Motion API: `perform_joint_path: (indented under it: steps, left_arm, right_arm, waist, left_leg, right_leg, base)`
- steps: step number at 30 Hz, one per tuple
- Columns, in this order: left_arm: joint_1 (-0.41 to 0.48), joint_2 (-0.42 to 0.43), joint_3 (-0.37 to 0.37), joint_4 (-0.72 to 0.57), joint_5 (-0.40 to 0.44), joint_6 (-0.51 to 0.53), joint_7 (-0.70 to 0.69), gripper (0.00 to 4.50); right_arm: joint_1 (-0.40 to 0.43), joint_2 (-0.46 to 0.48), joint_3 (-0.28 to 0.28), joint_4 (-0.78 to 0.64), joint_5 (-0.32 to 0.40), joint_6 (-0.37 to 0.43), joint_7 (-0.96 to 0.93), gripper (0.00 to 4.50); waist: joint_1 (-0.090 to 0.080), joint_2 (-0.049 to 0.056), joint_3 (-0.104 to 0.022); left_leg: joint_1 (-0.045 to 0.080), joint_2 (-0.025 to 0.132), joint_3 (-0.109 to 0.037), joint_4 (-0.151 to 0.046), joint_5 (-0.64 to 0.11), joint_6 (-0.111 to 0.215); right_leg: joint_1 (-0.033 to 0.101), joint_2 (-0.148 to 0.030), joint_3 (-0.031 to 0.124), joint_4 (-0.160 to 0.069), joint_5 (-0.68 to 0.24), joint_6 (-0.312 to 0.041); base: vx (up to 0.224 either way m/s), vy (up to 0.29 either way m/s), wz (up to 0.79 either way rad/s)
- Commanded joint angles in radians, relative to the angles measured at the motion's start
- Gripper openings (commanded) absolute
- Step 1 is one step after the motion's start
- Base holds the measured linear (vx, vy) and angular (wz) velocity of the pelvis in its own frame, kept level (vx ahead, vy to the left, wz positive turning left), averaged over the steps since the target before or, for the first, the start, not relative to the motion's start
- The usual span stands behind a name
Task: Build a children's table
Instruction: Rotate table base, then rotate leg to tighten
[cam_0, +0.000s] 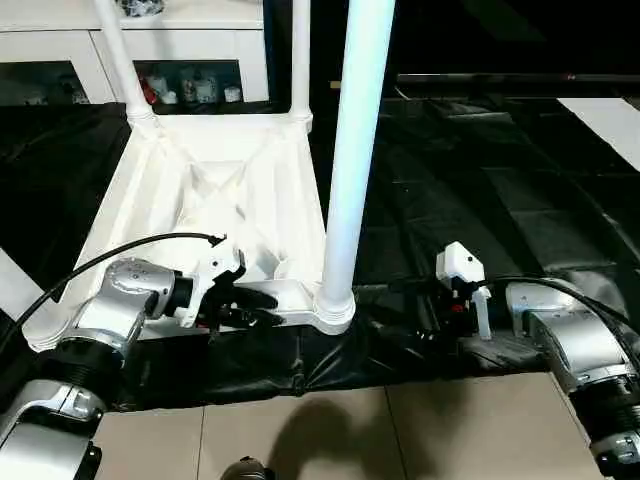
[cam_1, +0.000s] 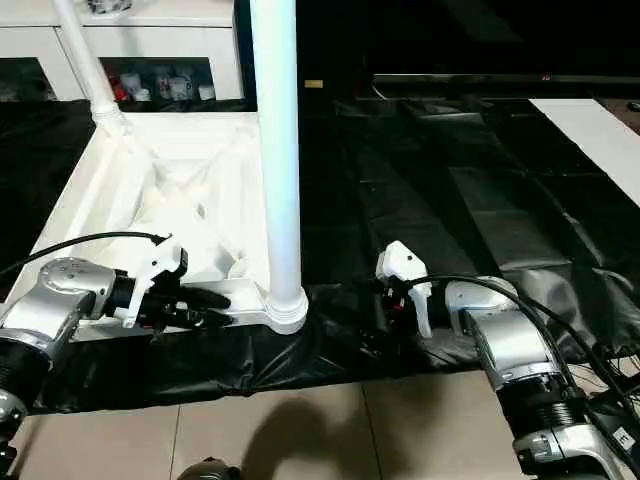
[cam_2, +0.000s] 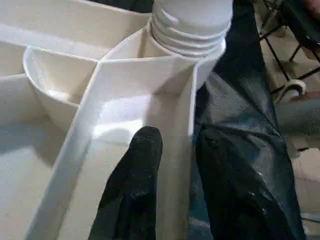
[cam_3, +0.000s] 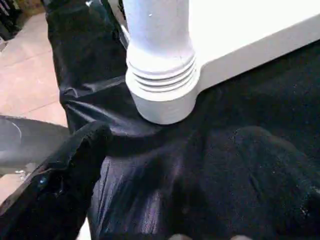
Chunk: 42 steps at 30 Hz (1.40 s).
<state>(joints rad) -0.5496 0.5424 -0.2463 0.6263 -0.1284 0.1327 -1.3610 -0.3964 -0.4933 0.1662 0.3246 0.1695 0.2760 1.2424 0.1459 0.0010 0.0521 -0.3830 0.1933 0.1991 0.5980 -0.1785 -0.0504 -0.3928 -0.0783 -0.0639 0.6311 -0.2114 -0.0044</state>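
The children's table (cam_0: 250, 190) lies upside down on a black sheet, ribbed underside up, with white tube legs standing in its corner sockets. The nearest leg (cam_0: 355, 150) rises from the near right corner socket (cam_3: 162, 95). My left gripper (cam_0: 255, 305) is at the table's near rim, just left of that socket. Its two black fingers (cam_2: 142, 165) sit astride the rim wall (cam_2: 175, 100), one inside and one outside, closing on it. My right gripper (cam_3: 175, 145) hovers low over the sheet to the right of the leg, open and holding nothing.
The black sheet (cam_0: 480, 180) covers the floor to the right and behind, and its near edge meets beige tiles (cam_0: 350, 430). A white glass-doored cabinet (cam_0: 180, 40) stands at the back left. A white panel (cam_0: 610, 115) lies at the far right.
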Motion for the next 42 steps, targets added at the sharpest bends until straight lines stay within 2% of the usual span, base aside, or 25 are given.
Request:
perform_joint_path:
  steps: [1, 3, 6, 8, 10, 13, 14, 15, 17, 24, 28, 32, 33, 34, 35, 36, 37, 42]
  left_arm:
    - [0.011, 0.010, -0.026, 0.019, 0.022, 0.020, -0.014, 1.07]
    - [0.012, 0.011, -0.027, 0.018, 0.023, 0.021, -0.016, 1.01]
    - [0.015, 0.011, -0.025, 0.014, 0.025, 0.023, -0.015, 0.64]
    - [0.020, 0.009, -0.022, 0.007, 0.027, 0.023, -0.008, 0.63]
    - [0.023, 0.007, -0.019, 0.000, 0.029, 0.025, 0.000, 0.32]
    - [0.034, 0.000, -0.018, -0.017, 0.033, 0.025, 0.014, 0.20]
    - [0.042, -0.009, -0.021, -0.028, 0.041, 0.014, 0.036, 0.20]
    - [0.044, -0.013, -0.021, -0.031, 0.044, 0.009, 0.045, 0.05]
    - [0.044, -0.029, -0.019, -0.034, 0.049, 0.001, 0.070, 0.05]
    - [0.029, -0.087, -0.020, -0.041, 0.050, -0.003, 0.120, 0.05]
    - [0.025, -0.095, -0.020, -0.038, 0.056, -0.006, 0.124, 0.00]
    - [0.022, -0.096, -0.019, -0.035, 0.062, -0.008, 0.120, 0.00]
    - [0.022, -0.095, -0.019, -0.034, 0.062, -0.008, 0.120, 0.00]
    - [0.021, -0.094, -0.018, -0.033, 0.063, -0.007, 0.118, 0.00]
    - [0.020, -0.093, -0.017, -0.032, 0.063, -0.006, 0.117, 0.00]
    - [0.020, -0.092, -0.017, -0.031, 0.063, -0.006, 0.117, 0.00]
    - [0.018, -0.093, -0.016, -0.029, 0.063, -0.006, 0.118, 0.00]
    - [0.007, -0.103, -0.004, -0.012, 0.057, -0.005, 0.121, 0.00]
  right_arm:
    - [0.002, -0.006, 0.006, -0.027, 0.015, 0.011, -0.004, 4.50]
    - [0.003, -0.006, 0.006, -0.028, 0.013, 0.010, -0.006, 4.50]
    - [0.004, -0.004, 0.006, -0.031, 0.012, 0.012, -0.007, 4.50]
    - [0.002, 0.002, 0.008, -0.032, 0.013, 0.013, -0.011, 4.50]
    - [0.001, 0.010, 0.010, -0.033, 0.014, 0.014, -0.014, 4.50]
    - [-0.002, 0.040, 0.023, -0.036, 0.013, 0.010, -0.028, 4.50]
    - [-0.008, 0.073, 0.039, -0.017, -0.019, -0.045, -0.070, 4.50]
    - [-0.011, 0.084, 0.043, -0.007, -0.033, -0.068, -0.089, 4.50]
    - [-0.025, 0.116, 0.042, 0.027, -0.044, -0.093, -0.126, 4.50]
    - [-0.089, 0.194, 0.045, 0.146, -0.074, -0.131, -0.209, 4.50]
    - [-0.128, 0.222, 0.044, 0.218, -0.083, -0.159, -0.244, 4.15]
    - [-0.147, 0.234, 0.043, 0.262, -0.087, -0.181, -0.243, 3.70]
    - [-0.149, 0.236, 0.042, 0.267, -0.086, -0.183, -0.242, 3.70]
    - [-0.154, 0.239, 0.040, 0.279, -0.084, -0.187, -0.241, 3.65]
    - [-0.157, 0.241, 0.038, 0.288, -0.084, -0.191, -0.241, 3.46]
    - [-0.159, 0.242, 0.037, 0.293, -0.083, -0.194, -0.240, 3.46]
    - [-0.162, 0.244, 0.037, 0.302, -0.084, -0.198, -0.241, 3.37]
    - [-0.186, 0.258, 0.030, 0.373, -0.093, -0.237, -0.258, 2.93]
  waist:
    - [0.005, 0.006, -0.067]
    - [0.005, 0.006, -0.068]
    - [0.005, 0.006, -0.069]
    - [0.006, 0.005, -0.069]
    - [0.005, 0.006, -0.068]
    - [0.005, 0.007, -0.068]
    - [0.004, 0.007, -0.068]
    - [0.002, 0.009, -0.068]
    - [0.000, 0.009, -0.068]
    - [-0.002, 0.008, -0.067]
    - [-0.001, 0.010, -0.069]
    - [-0.001, 0.011, -0.069]
    - [0.000, 0.012, -0.068]
    - [-0.001, 0.006, -0.069]
    - [0.000, 0.007, -0.070]
    - [0.001, 0.008, -0.068]
    - [0.000, 0.004, -0.068]
    - [-0.004, 0.006, -0.066]
  left_leg:
    - [0.026, 0.049, -0.025, -0.071, -0.194, 0.014]
    - [0.026, 0.050, -0.025, -0.071, -0.192, 0.012]
    - [0.024, 0.050, -0.025, -0.070, -0.179, 0.015]
    - [0.025, 0.049, -0.025, -0.070, -0.178, 0.017]
    - [0.025, 0.050, -0.025, -0.070, -0.187, 0.015]
    - [0.026, 0.051, -0.026, -0.072, -0.197, 0.009]
    - [0.025, 0.051, -0.026, -0.073, -0.198, 0.007]
    - [0.026, 0.052, -0.027, -0.075, -0.205, -0.001]
    - [0.028, 0.051, -0.027, -0.076, -0.213, -0.007]
    - [0.028, 0.048, -0.026, -0.077, -0.220, -0.017]
    - [0.027, 0.049, -0.026, -0.076, -0.199, -0.012]
    - [0.028, 0.049, -0.025, -0.076, -0.210, -0.012]
    - [0.028, 0.049, -0.026, -0.077, -0.214, -0.013]
    - [0.028, 0.050, -0.026, -0.078, -0.212, -0.011]
    - [0.028, 0.049, -0.025, -0.077, -0.211, -0.011]
    - [0.027, 0.049, -0.025, -0.077, -0.211, -0.009]
    - [0.027, 0.050, -0.025, -0.078, -0.211, -0.007]
    - [0.028, 0.050, -0.025, -0.079, -0.227, -0.012]
  right_leg:
    - [0.041, -0.080, 0.046, -0.064, -0.058, -0.266]
    - [0.041, -0.079, 0.046, -0.064, -0.058, -0.264]
    - [0.042, -0.079, 0.046, -0.061, -0.037, -0.267]
    - [0.042, -0.079, 0.045, -0.061, -0.035, -0.269]
    - [0.041, -0.080, 0.046, -0.063, -0.050, -0.268]
    - [0.040, -0.081, 0.046, -0.064, -0.065, -0.265]
    - [0.040, -0.081, 0.046, -0.064, -0.065, -0.264]
    - [0.038, -0.083, 0.046, -0.064, -0.072, -0.262]
    - [0.037, -0.081, 0.046, -0.065, -0.074, -0.260]
    - [0.039, -0.082, 0.048, -0.067, -0.090, -0.249]
    - [0.039, -0.081, 0.048, -0.063, -0.063, -0.251]
    - [0.038, -0.080, 0.047, -0.063, -0.063, -0.250]
    - [0.038, -0.080, 0.047, -0.063, -0.067, -0.248]
    - [0.039, -0.080, 0.047, -0.063, -0.065, -0.248]
    - [0.039, -0.081, 0.047, -0.062, -0.066, -0.250]
    - [0.039, -0.081, 0.048, -0.064, -0.073, -0.247]
    - [0.039, -0.081, 0.048, -0.065, -0.077, -0.246]
    - [0.037, -0.084, 0.049, -0.069, -0.121, -0.244]
  base:
    - [0.000, 0.000, 0.00]
    - [0.000, 0.000, 0.00]
    - [0.000, 0.000, 0.00]
    - [0.000, 0.000, 0.00]
    - [0.000, 0.000, 0.00]
    - [0.000, 0.000, 0.00]
    - [0.000, 0.000, 0.00]
    - [0.000, 0.000, 0.00]
    - [0.000, 0.000, 0.00]
    - [0.000, 0.000, 0.00]
    - [0.000, 0.000, 0.00]
    - [0.000, 0.000, 0.00]
    - [0.000, 0.000, 0.00]
    - [0.000, 0.000, 0.00]
    - [0.000, 0.000, 0.00]
    - [0.000, 0.000, 0.00]
    - [0.000, 0.000, 0.00]
    - [0.000, 0.000, 0.00]
